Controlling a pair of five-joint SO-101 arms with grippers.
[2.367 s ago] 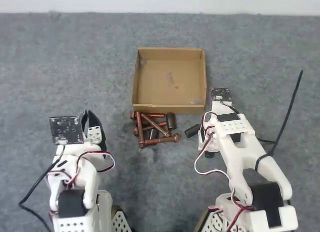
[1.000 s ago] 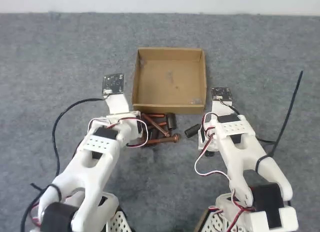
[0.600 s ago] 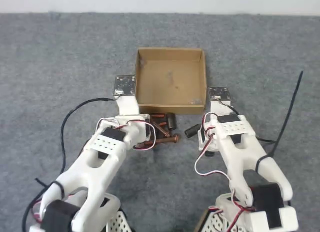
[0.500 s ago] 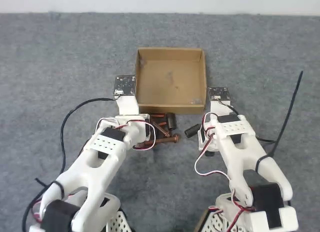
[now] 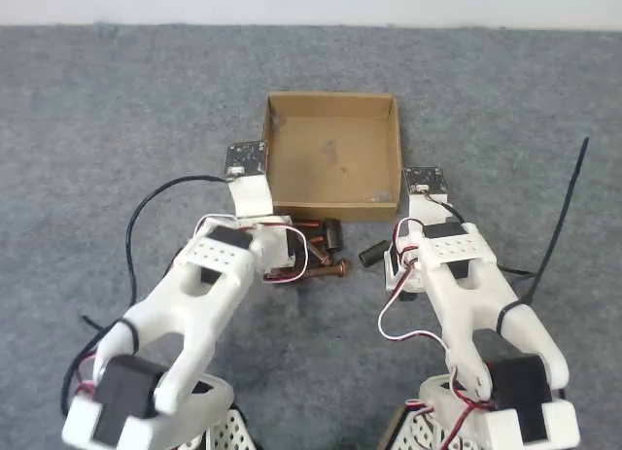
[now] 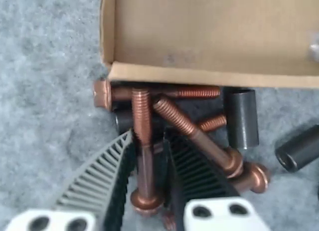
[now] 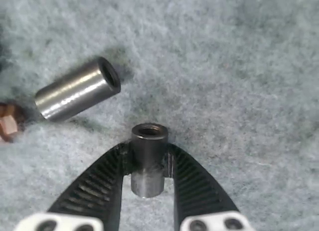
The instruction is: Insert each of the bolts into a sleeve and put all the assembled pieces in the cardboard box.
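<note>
Several copper bolts (image 5: 316, 256) lie heaped in front of the cardboard box (image 5: 330, 212). My left gripper (image 6: 148, 141) is down on this pile, open by a narrow gap, with one bolt (image 6: 143, 156) lying lengthwise between its fingers. A dark sleeve (image 6: 242, 118) lies beside the heap, and another sleeve (image 6: 299, 151) lies farther off. My right gripper (image 7: 148, 153) is shut on a dark sleeve (image 7: 148, 141), held with its open end showing, just above the carpet. In the high view my right gripper (image 5: 406, 275) stays right of the pile, near a loose sleeve (image 5: 374, 254).
The box's front wall (image 6: 209, 74) stands right behind the bolts. A loose sleeve (image 7: 77, 96) lies on the carpet close to my right gripper. Grey carpet (image 5: 117, 110) covers the table, and a black cable (image 5: 564, 217) runs along the right side.
My left arm has swung from the table's left side forward onto the bolt pile, its fingers now around a bolt. The right arm has kept still with its sleeve.
</note>
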